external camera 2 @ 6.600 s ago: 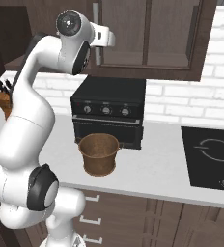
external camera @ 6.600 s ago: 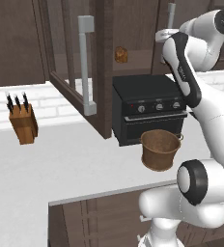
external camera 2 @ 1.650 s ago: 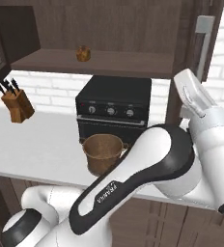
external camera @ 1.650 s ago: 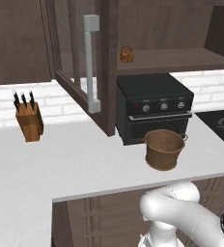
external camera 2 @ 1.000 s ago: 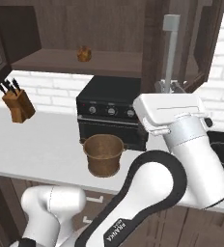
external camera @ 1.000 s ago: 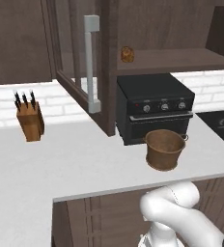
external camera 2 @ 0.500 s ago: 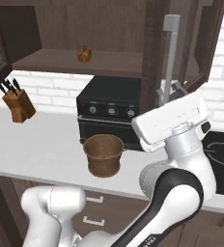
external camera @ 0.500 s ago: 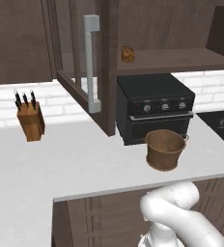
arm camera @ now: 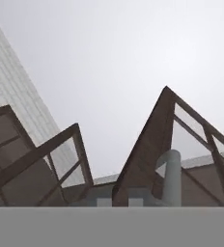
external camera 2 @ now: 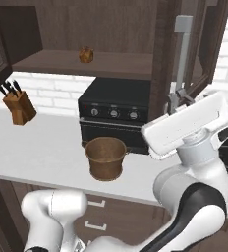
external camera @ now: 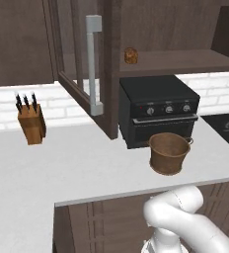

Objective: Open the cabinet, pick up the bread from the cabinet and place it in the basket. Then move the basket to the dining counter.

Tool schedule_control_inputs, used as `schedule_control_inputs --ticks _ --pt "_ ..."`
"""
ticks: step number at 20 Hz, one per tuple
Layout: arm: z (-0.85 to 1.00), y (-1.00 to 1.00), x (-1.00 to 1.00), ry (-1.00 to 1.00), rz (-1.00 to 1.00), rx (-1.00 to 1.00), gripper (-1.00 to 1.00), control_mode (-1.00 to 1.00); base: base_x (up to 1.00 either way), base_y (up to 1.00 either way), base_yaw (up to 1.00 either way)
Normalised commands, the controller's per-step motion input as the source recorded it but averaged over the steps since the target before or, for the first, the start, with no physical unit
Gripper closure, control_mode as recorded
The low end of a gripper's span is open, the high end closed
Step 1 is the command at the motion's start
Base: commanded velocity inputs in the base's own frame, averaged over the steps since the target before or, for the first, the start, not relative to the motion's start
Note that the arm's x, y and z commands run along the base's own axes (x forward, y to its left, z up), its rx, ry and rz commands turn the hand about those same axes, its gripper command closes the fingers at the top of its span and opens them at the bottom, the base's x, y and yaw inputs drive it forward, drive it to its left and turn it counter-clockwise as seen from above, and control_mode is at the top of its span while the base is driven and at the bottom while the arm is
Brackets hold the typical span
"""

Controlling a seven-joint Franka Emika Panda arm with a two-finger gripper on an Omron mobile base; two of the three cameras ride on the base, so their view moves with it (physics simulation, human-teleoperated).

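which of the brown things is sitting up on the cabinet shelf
The small tan-brown rounded bread. The round brown woven basket and the wooden knife block both stand on the white counter below.

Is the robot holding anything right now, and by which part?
It cannot be told. Its gripper is up by the open cabinet door's handle, but whether the fingers grasp it isn't visible. The bread sits untouched on the shelf.

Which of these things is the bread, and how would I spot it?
Find the black oven on the white counter, then look up to the open cabinet's wooden shelf just above it. The bread is the small tan-brown rounded lump sitting alone there, far smaller than the woven basket below.
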Motion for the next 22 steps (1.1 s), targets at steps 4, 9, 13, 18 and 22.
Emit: schedule_control_inputs --ticks 4,9,13,18,22 --pt "0.56 -0.11 -1.00 -0.06 -0.19 -0.04 1.00 -1.00 0.00 0.00 0.00" --pt "0.06 0.58 -0.97 -0.05 -0.11 -0.21 1.00 -1.00 0.00 0.00 0.00" --pt "-0.65 1.00 -0.33 0.10 -0.10 -0.31 1.00 -1.00 0.00 0.00 0.00" --pt "-0.07 1.00 0.10 0.36 -0.05 -0.32 1.00 -1.00 0.00 0.00 0.00" --pt "0.03 1.00 0.39 0.39 -0.03 -0.26 1.00 -1.00 0.00 0.00 0.00"
